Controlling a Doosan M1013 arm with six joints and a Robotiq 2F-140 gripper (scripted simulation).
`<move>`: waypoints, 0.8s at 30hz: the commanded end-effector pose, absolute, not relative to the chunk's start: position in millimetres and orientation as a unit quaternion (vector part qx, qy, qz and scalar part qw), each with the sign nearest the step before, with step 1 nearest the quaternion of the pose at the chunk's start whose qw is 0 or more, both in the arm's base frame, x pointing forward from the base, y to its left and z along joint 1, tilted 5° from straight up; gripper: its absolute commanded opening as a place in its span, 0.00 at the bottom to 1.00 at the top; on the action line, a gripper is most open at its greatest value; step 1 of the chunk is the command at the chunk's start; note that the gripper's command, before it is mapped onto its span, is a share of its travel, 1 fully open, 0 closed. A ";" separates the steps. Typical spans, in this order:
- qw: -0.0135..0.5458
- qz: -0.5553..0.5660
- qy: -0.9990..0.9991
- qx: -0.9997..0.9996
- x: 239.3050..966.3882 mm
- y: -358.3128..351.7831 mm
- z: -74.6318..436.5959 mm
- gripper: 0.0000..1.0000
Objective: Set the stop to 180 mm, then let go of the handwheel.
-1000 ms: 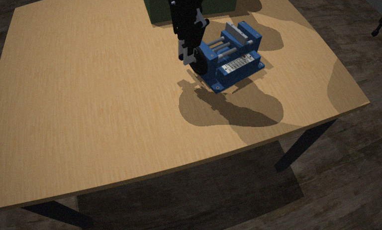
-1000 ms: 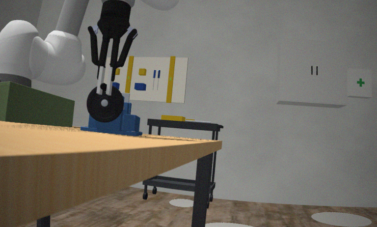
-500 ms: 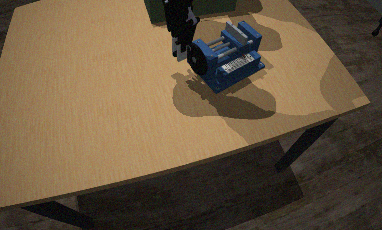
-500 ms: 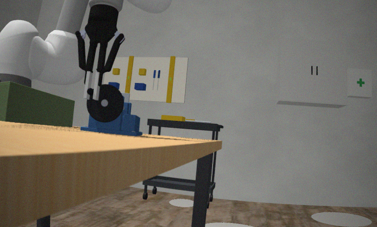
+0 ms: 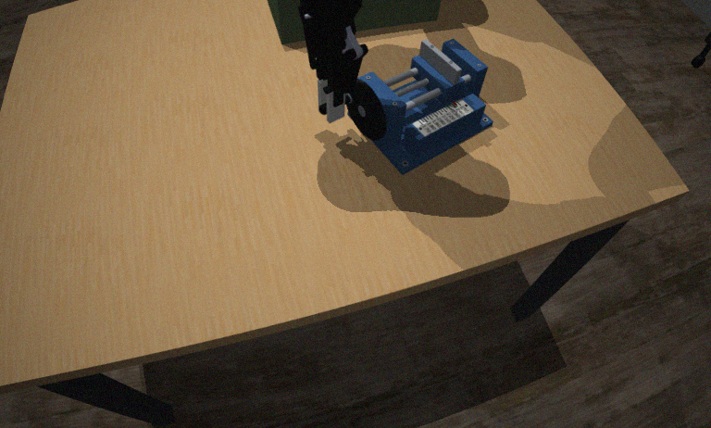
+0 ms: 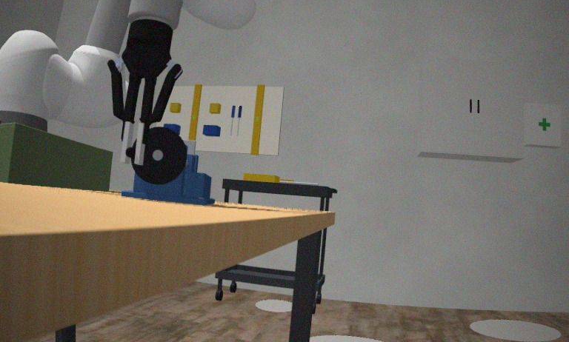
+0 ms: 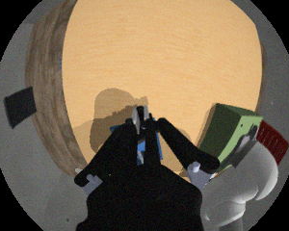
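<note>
Claw, from the top: the claw [image 5: 330,107] [image 6: 133,153] [image 7: 142,111] is angled down beside the black handwheel [image 5: 373,120] [image 6: 161,169], fingers nearly together. Can't make out the grip itself in this one.
Blue fixture, from the top: the blue fixture [image 5: 445,143] [image 6: 198,188] [image 7: 160,150] sits on the wooden surface [image 5: 183,193] [image 6: 167,227] [image 7: 169,48], handwheel on its end, near the green block [image 5: 361,12] [image 6: 54,162] [image 7: 221,130].
Scale, from the top: the white scale [image 5: 442,118] runs along its side with a little red mark [image 5: 455,104] toward the far end. Numbers are too tiny for me, so no clue about 180.
Claw, from the exterior: pretty clear here, the pale fingers are clamped on the handwheel's small black knob [image 6: 130,152], one each side, only a narrow gap apart.
Handwheel, from the exterior: upright, knob over on the green block's side.
Claw, from the wrist: fingertips close together round something dark; fixture partly hidden under the claw.
</note>
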State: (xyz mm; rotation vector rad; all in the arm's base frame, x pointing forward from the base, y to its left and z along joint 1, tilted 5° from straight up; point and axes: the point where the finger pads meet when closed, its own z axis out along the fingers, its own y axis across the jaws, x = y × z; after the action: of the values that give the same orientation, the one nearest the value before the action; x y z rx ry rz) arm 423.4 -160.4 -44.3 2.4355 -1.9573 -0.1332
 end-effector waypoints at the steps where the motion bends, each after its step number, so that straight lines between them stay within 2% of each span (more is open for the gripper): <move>1: 0.007 -0.043 -0.626 0.779 423.7 -160.1 -48.1 0.04; 24: 0.007 -0.043 -0.626 0.779 433.1 -156.8 -68.4 0.04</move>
State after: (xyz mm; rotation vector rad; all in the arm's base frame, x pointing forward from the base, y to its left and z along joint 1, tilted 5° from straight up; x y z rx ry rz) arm 431.9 -157.2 -67.1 2.4354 -1.9574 -0.1333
